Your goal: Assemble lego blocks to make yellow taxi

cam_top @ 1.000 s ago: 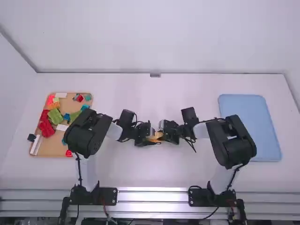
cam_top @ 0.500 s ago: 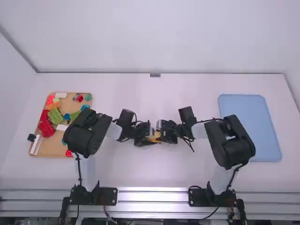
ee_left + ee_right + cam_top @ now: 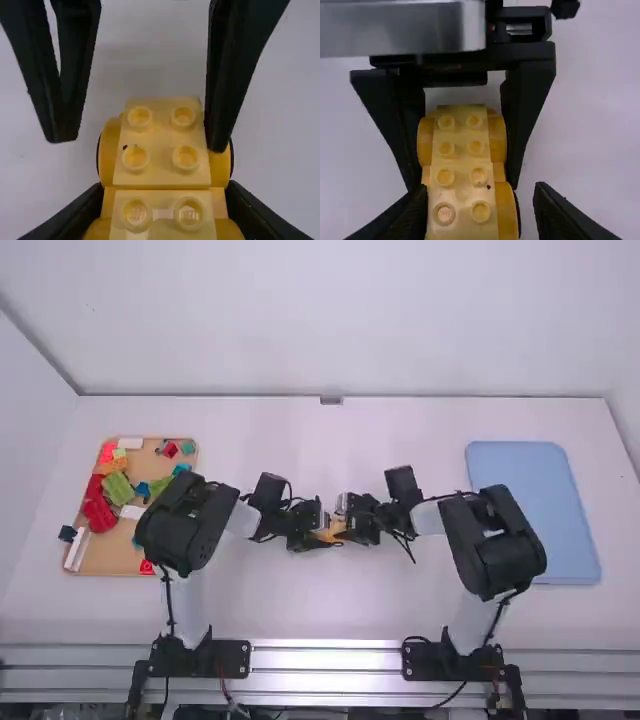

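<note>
Gripping side: your left gripper (image 3: 165,200) is closed on both flanks of the yellow taxi (image 3: 162,150).
Open side: your right gripper (image 3: 481,190) is spread around the other end, with a gap on one flank; it does not have the taxi clamped.
Taxi: between the two grippers, over the middle of the worktop (image 3: 330,610), well in from its near edge.
Done: yellow studded bricks sit in line along the top, with rounded yellow pieces (image 3: 498,140) at the sides; it reads as a body well under way.
Left to do: perhaps pressing the bricks firm, then any remaining parts and setting it down; you can't tell whether it is complete.
Tan tray: near your worktop's left edge, the tan tray (image 3: 110,560) carries red, green, orange, blue and white pieces.
Black piece: the black piece (image 3: 68,533) is at the tray's outer side.
Blue tray: the blue tray (image 3: 535,510) lies towards the right edge.
In the way: your left arm (image 3: 185,530) covers part of the tan tray; the facing grippers crowd each other.
</note>
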Tool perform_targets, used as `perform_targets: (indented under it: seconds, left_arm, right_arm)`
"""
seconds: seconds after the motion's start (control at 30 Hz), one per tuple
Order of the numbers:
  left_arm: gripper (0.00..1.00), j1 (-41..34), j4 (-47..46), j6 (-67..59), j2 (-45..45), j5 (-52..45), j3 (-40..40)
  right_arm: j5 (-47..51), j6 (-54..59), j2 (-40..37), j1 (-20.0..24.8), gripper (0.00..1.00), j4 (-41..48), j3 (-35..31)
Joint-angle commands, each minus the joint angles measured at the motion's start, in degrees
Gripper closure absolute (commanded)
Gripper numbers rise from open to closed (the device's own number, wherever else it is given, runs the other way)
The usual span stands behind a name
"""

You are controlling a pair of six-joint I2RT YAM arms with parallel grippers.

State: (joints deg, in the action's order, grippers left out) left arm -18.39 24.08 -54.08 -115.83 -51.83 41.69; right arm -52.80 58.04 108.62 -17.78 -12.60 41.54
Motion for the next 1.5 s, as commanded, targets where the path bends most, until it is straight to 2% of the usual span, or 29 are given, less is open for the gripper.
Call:
perform_targets:
  seconds: [0.0,0.07,0.1,0.13,0.17,0.2,0.37,0.67,0.77,0.93,1.07,1.2,1.27,1.33,1.4,1.43,1.47]
  left_arm:
    - [0.54,0.02,-0.66,-0.2,-1.51,0.26,-0.09]
    - [0.54,0.0,-0.68,-0.2,-1.51,0.26,-0.09]
    - [0.54,0.0,-0.63,-0.2,-1.51,0.26,-0.09]
    - [0.54,0.0,-0.63,-0.2,-1.51,0.26,-0.09]
    - [0.55,0.0,-0.63,-0.22,-1.51,0.24,-0.09]
    - [0.55,0.0,-0.59,-0.22,-1.51,0.26,-0.09]
    - [0.55,0.0,-0.44,-0.22,-1.51,0.26,-0.09]
    - [0.55,0.0,-0.44,-0.22,-1.51,0.26,-0.07]
    - [0.55,0.0,-0.46,-0.17,-1.51,0.24,-0.09]
    - [0.55,0.0,-0.24,0.61,-1.51,-0.17,-0.09]
    - [0.56,0.0,-0.22,0.66,-1.51,-0.15,-0.09]
    - [0.55,0.0,-0.2,0.66,-1.51,-0.13,-0.07]
    - [0.55,0.0,-0.17,0.66,-1.51,-0.15,-0.09]
    - [0.53,0.0,-0.2,0.68,-1.51,-0.15,-0.09]
    - [0.46,-0.04,-0.09,0.68,-1.51,-0.15,-0.07]
    - [0.43,-0.02,0.0,0.68,-1.51,-0.15,-0.07]
    - [0.4,-0.02,0.07,0.68,-1.51,-0.15,-0.07]
  right_arm:
    - [-8.31,3.74,-2.71,1.73,0.43,1.03,-0.2]
    - [-9.16,3.63,-4.15,2.49,0.45,1.49,-0.22]
    - [-8.59,2.89,-4.61,2.71,0.57,1.25,-0.26]
    - [-7.58,1.92,-4.68,2.75,0.78,0.94,-0.26]
    - [-7.37,1.81,-4.68,2.75,0.87,0.96,-0.26]
    - [-4.96,0.5,-4.68,2.49,1.0,1.42,-0.26]
    - [4.76,-1.27,-4.68,-1.31,1.0,5.62,-0.31]
    - [12.52,-3.48,-4.35,-4.07,1.0,9.03,-0.35]
    - [14.47,-4.52,-1.6,-4.44,1.0,8.35,0.11]
    - [15.28,-6.25,3.13,-4.24,1.0,8.98,1.81]
    - [11.65,-2.84,5.05,-4.39,1.0,9.03,3.28]
    - [8.79,-2.08,0.57,-4.15,1.0,9.38,5.09]
    - [8.28,-1.62,-4.61,-3.41,1.0,11.28,5.49]
    - [7.91,-1.68,-7.48,-2.95,0.92,12.0,5.49]
    - [9.14,-4.09,-14.14,-1.64,0.32,12.94,5.33]
    - [10.45,-5.73,-15.56,-1.4,0.1,13.03,5.31]
    - [12.0,-7.58,-16.74,-1.16,0.01,13.18,5.31]
